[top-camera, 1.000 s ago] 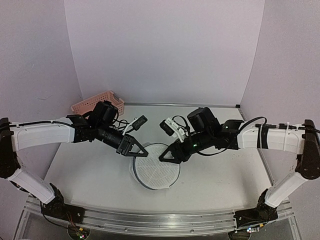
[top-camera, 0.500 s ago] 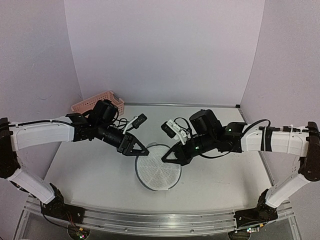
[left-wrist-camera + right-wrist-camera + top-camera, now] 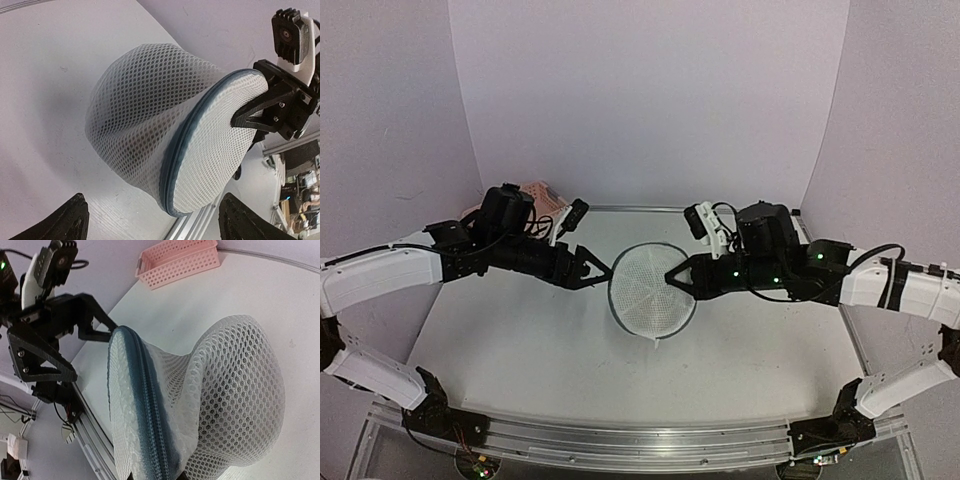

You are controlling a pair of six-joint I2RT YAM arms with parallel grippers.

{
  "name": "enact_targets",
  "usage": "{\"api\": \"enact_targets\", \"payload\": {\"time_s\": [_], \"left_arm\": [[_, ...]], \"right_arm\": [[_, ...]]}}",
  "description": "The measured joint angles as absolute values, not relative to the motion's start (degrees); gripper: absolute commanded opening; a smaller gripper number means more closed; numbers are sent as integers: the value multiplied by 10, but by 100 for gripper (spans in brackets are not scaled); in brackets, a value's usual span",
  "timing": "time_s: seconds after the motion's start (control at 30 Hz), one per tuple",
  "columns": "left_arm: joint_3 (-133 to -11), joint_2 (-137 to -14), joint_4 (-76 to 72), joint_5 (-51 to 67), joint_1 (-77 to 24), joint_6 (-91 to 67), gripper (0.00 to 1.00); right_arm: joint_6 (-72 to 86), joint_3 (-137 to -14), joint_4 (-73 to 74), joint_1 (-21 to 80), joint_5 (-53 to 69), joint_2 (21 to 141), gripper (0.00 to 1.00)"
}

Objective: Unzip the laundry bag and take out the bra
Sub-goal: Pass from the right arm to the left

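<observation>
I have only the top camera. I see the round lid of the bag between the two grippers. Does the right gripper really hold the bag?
Observer: Yes. In the left wrist view the right gripper is pinched shut on the white mesh lid of the laundry bag.
Operator: And the left one?
Observer: The right wrist view shows the left gripper open, with one fingertip at the edge of the rim and the other well apart from it.
Operator: Is the zip open?
Observer: No. In the right wrist view the zip looks closed along the whole stretch that shows.
</observation>
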State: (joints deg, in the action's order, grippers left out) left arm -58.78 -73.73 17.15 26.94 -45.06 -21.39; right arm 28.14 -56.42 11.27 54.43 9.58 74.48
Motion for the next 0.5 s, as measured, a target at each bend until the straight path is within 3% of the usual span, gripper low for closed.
{"api": "enact_targets", "payload": {"time_s": [0.5], "left_arm": [[-465, -709, -37, 283, -451, -458, 88]], "right_arm": [[410, -544, -30, 552, 0, 722, 0]]}}
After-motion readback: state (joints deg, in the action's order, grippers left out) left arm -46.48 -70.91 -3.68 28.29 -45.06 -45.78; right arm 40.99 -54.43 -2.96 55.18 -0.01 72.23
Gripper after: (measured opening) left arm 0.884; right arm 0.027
